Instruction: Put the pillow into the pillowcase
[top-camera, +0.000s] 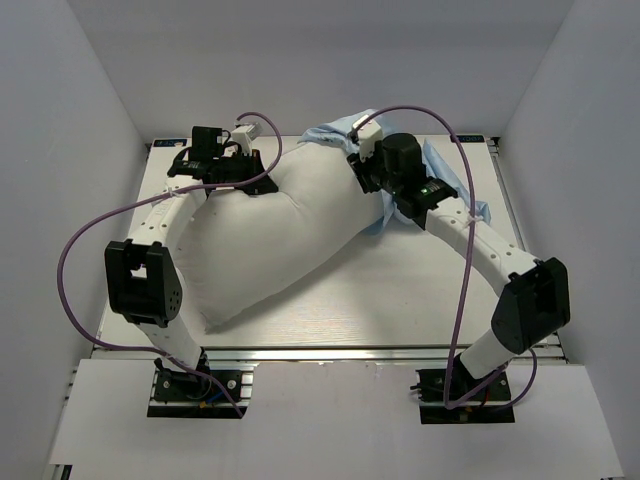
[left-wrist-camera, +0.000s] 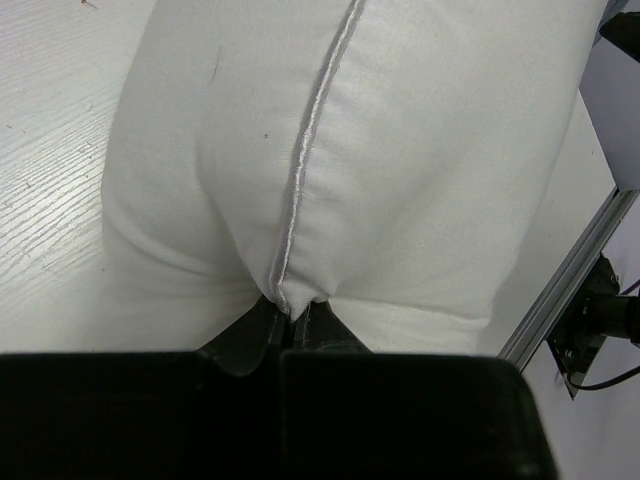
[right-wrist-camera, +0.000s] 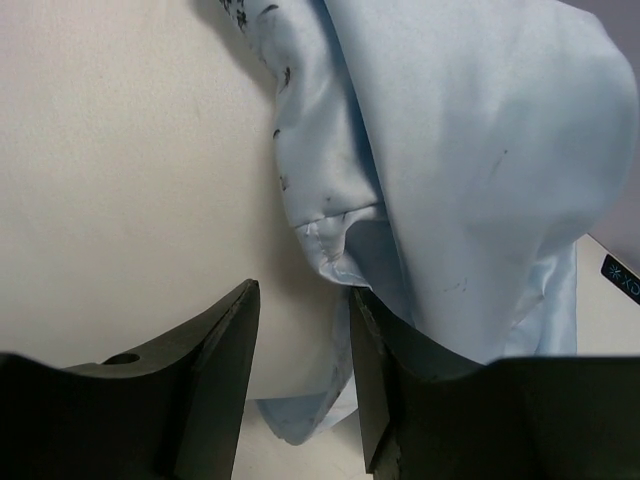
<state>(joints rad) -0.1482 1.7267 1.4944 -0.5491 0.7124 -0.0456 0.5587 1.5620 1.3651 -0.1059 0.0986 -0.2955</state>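
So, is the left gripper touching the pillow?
Touching. The left wrist view shows the left gripper shut on the pillow at its seamed edge, fabric bunched there.

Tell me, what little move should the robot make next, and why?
Probably close the right tool on the pillowcase hem hanging between its open jaws. The left tool pinches the pillow at its seam, but most of the pillow lies bare, so the blue opening likely needs a firm hold before it gets pulled over.

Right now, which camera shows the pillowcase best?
Right wrist: the pillowcase fills the frame close up, hem and wrinkles clear. Top external shows only blue edges peeking out behind the pillow; left wrist shows none of it.
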